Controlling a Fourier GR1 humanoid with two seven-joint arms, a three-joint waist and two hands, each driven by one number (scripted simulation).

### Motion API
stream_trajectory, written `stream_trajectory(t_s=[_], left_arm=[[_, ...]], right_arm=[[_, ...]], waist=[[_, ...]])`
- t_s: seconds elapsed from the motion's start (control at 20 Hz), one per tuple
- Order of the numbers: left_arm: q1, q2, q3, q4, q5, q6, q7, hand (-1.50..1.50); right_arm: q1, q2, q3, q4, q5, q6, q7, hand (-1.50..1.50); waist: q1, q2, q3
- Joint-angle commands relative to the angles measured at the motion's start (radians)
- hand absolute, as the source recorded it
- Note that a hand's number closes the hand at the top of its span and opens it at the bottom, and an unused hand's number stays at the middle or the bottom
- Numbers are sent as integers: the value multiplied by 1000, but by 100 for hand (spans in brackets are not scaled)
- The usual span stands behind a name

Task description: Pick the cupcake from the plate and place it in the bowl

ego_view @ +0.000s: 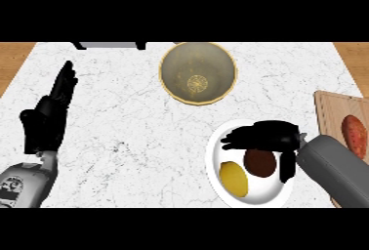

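Note:
A dark brown cupcake (259, 162) sits on the white plate (214, 155) at the lower right, beside a yellow rounded food item (233, 178). My right hand (265, 134) hovers over the plate's far side. Its fingers (235, 141) stretch left just behind the cupcake and its thumb (288, 168) hangs down along the cupcake's right side. The hand is open around the cupcake, which shows almost whole. The tan bowl (175, 88) stands empty at the top centre, apart from the plate. My left hand (45, 122) rests open at the left, fingers up.
A wooden cutting board (330, 110) with a reddish-orange vegetable (354, 132) lies at the right edge, close to my right forearm. A grey object (108, 45) sits at the counter's far edge. Bare marble stretches between the left hand and the plate.

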Motion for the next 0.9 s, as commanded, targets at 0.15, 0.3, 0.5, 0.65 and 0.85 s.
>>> stream_trajectory(t_s=[0.15,0.3,0.5,0.65,0.85], left_arm=[[-7,-28,35,22,-16,-39,4,0],[-15,-36,36,10,-37,-40,-4,0],[56,-52,27,-41,-59,-38,-16,0],[8,-61,64,58,-48,-58,-50,0],[22,-73,81,36,-48,-69,-41,0]], right_arm=[[-14,58,-20,101,81,43,-112,-150],[-37,86,-22,237,121,-32,-197,-150],[-24,145,-12,218,180,-124,-194,150],[-1,149,-20,266,202,-193,-265,150],[-10,152,-54,231,195,-136,-267,150]], waist=[[-3,-1,0],[3,1,0],[3,-1,0],[-2,1,0],[-4,0,0]])
